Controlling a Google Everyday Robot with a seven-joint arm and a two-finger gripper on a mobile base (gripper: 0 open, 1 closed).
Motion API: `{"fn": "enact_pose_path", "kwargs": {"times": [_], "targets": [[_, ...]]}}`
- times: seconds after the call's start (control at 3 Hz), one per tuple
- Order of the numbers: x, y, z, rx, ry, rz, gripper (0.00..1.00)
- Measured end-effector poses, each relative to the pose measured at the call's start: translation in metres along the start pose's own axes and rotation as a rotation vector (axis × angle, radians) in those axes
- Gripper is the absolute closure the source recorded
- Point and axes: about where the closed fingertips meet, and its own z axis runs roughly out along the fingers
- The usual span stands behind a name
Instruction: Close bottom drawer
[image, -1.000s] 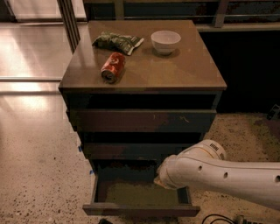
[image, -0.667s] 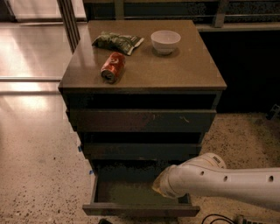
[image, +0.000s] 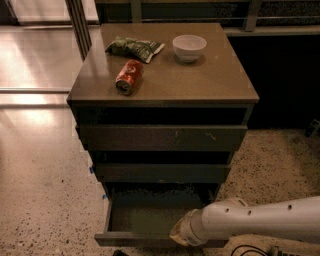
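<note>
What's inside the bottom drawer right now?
Only a bare olive-grey floor shows in the bottom drawer. The tool and arm cover its front right corner, hiding that part.

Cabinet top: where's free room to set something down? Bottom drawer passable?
Free on the top: front and right side, before the bowl. Crowded: left side, bag and can. In the bottom drawer, left floor bare; gripper at its front right.

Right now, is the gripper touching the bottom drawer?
Cannot tell. In the camera view the gripper overlaps the front edge of the bottom drawer near its right end, hiding any contact or gap.
</note>
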Motion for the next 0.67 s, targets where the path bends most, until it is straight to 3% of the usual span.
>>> {"fn": "enact_pose_path", "kwargs": {"times": [0.67], "targets": [[0.001,0.005,0.014,-0.030,-0.002,0.010,1.00]]}}
